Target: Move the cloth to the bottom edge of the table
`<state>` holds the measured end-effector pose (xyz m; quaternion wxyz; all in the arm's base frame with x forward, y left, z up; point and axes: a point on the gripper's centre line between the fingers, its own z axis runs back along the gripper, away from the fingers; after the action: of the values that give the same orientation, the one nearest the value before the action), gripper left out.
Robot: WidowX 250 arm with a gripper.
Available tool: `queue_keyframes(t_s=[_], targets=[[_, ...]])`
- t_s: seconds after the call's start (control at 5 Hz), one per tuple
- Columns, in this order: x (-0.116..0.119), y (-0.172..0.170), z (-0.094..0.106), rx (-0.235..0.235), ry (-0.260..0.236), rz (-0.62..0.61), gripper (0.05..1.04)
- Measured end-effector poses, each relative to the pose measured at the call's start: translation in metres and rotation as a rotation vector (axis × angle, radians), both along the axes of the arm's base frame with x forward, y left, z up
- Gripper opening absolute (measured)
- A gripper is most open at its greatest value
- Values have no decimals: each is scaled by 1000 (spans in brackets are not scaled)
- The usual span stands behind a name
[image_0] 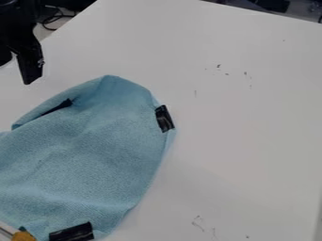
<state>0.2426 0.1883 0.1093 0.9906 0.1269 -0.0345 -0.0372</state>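
A smooth, matte white tabletop (245, 117) spans the frame, its far edge slanting down toward the upper right. A pale blue, finely textured fabric cloth (88, 150) lies across the left and lower left of the frame, running out at the left side and reaching down to the bottom, its upper end rounded and its surface rumpled in soft folds. At upper left, the black pincer (16, 71) hangs above the cloth's upper end, apart from it, with its two sides spread and the white surface visible between them. Dark objects (273, 4) sit beyond the tabletop's far edge at upper right, and thin black cables (55, 18) curl beyond its upper-left edge. Glossy, creased black strips mark the cloth: one (72, 232) near the bottom, another (164, 118) on its right side. In the lower-left corner, an orange-yellow piece (24, 236) touches the cloth, beside a slim metallic rod (5, 233). Small dark scuffs (219, 66) dot the tabletop at upper right and along the bottom.
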Motion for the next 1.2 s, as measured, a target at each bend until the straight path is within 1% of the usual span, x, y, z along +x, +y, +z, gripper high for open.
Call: queue_keyframes(t_s=[0.2,0.4,0.6,0.8,1.0,1.2], targets=[[-1,-2,-10,-20,25,1,1001],[6,-15,-20,-41,26,-28,1001],[15,-33,-37,-79,45,-66,1001],[25,-61,-41,-97,43,-87,1001],[19,-90,-54,-162,74,-54,1001],[3,-107,-66,-216,118,2,1001]])
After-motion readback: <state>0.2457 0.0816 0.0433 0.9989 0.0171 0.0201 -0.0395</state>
